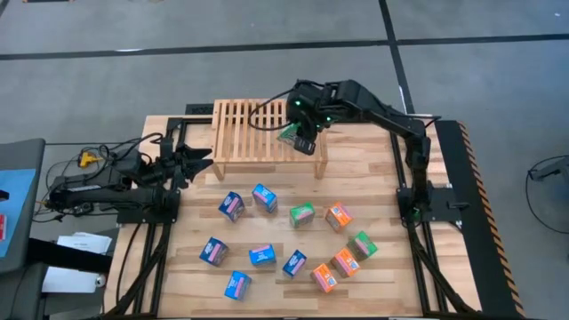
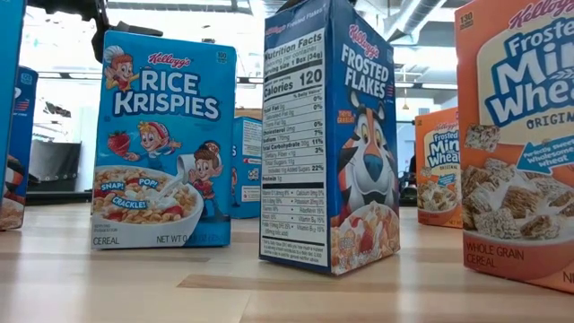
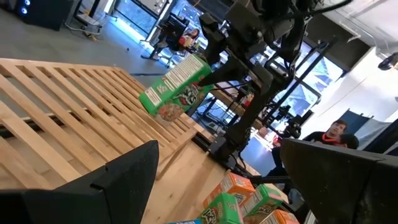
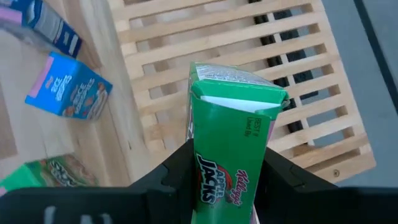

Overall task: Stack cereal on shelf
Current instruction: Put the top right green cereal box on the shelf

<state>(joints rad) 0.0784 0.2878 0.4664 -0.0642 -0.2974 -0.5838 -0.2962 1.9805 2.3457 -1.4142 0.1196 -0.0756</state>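
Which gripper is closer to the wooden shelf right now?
Right. The right gripper hangs over the shelf at its right end, jaws shut on a green cereal box. The left gripper waits open, off the shelf's left front corner.

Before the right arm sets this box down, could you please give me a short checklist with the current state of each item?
1. Right hand shut on the green Apple Jacks box: ok.
2. Box over the shelf, near its right end: ok.
3. Slats beneath the box bare: ok.
4. Box level for placing: not ok, it hangs tilted in the left wrist view.
5. Left hand open, waiting off the shelf's left side: ok.
6. Gap from box to slats: cannot tell.
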